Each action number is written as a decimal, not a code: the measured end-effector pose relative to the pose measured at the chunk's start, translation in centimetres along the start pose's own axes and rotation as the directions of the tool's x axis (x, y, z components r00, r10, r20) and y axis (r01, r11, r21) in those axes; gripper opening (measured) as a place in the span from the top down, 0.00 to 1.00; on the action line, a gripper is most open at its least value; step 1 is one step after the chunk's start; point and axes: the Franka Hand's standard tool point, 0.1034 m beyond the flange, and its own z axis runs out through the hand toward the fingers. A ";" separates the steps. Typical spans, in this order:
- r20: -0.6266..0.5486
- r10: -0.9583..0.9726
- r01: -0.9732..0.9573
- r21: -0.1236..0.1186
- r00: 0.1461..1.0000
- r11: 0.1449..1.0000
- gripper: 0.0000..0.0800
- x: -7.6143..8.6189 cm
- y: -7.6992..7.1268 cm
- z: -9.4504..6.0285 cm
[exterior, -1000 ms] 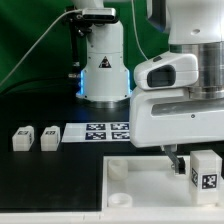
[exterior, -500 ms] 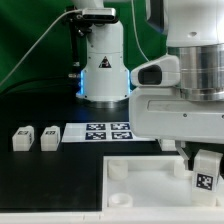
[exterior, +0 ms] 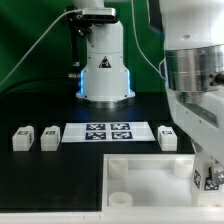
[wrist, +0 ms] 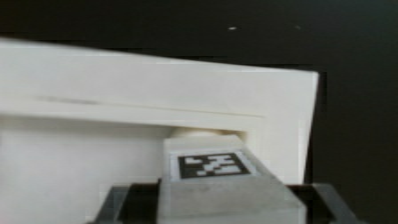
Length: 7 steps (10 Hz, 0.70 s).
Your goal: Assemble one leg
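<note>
Claw (wrist: 210, 200) squeezed leg (wrist: 212, 170) tight by sides. Leg looked small, light, hard, smooth. Panel (wrist: 107, 120) hole right under claw.

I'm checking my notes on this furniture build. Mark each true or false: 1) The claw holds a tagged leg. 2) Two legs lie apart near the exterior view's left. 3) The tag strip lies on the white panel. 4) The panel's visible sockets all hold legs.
1) True: the claw grips a leg.
2) True: two legs.
3) False: the strip lies on the table, beyond the panel.
4) False: they look empty.
</note>
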 end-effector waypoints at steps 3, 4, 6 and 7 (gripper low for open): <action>0.007 0.116 -0.116 -0.001 0.993 0.993 0.63 -0.1 0.2 0.1; 0.007 0.075 -0.075 -0.001 0.997 0.997 0.54 -0.1 0.2 0.2; 0.006 -0.193 0.193 -0.006 0.981 0.981 0.32 -0.1 0.3 0.2; 0.014 -0.392 0.392 -0.016 0.920 0.920 0.22 -0.1 0.6 0.3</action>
